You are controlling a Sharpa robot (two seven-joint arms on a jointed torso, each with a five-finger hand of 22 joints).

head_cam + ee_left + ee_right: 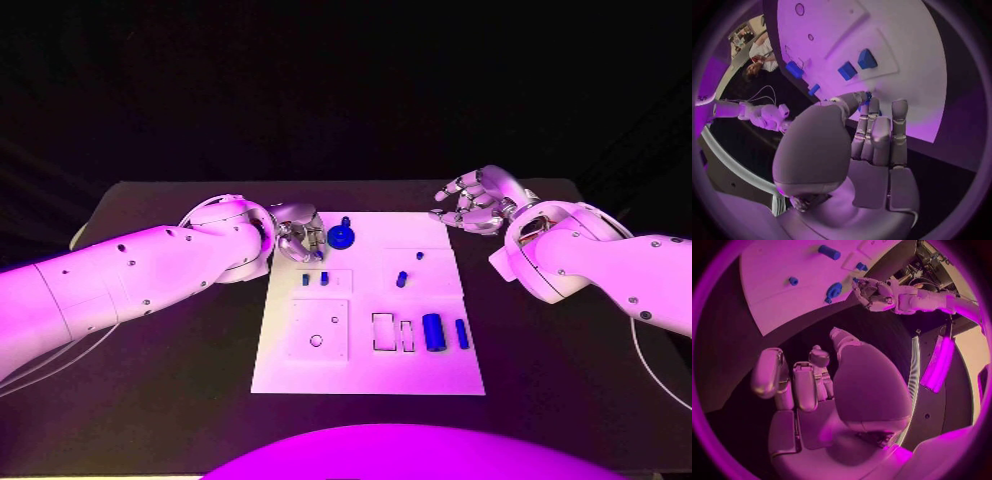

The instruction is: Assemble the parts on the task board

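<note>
Left white robot arm [130, 275]: reaches inward from the side, forearm angled toward centre. Left silver many-fingered robot hand [299, 235]: fingers curled together, tips pointing down; whether they pinch anything cannot be told. Right white robot arm [606, 260]: bent, raised. Right silver many-fingered robot hand [476, 200]: fingers loosely curled, apart, holding nothing.

You are looking down on a black table [173, 400] whose far edge runs straight across under a dark backdrop [346, 90], black all the way up. Coloured light washes over the tabletop. From the right wrist view you can see a paler strip of the room beyond the table's edge, with dark equipment and cables [926, 275] too blurred to name.
</note>
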